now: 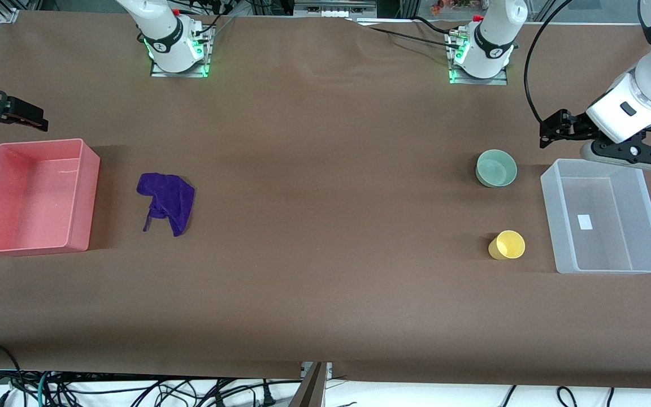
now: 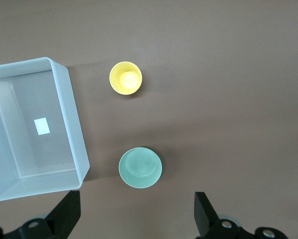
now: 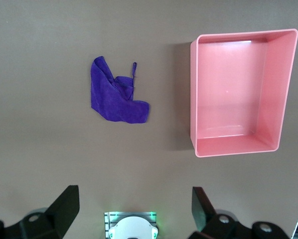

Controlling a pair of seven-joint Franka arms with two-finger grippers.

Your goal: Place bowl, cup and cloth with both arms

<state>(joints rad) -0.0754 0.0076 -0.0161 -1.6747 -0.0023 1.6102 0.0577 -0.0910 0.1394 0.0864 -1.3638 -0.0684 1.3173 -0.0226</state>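
Note:
The pale green bowl stands upright on the table at the left arm's end, beside the clear bin. The yellow cup stands upright, nearer to the front camera than the bowl. The purple cloth lies crumpled beside the pink bin at the right arm's end. My left gripper hangs open and empty over the table by the clear bin's corner. Its wrist view shows the bowl and cup below. My right gripper hangs open and empty over the table by the pink bin, with the cloth in view.
An empty pink bin stands at the right arm's end and also shows in the right wrist view. An empty clear bin stands at the left arm's end and also shows in the left wrist view. Brown table surface lies between them.

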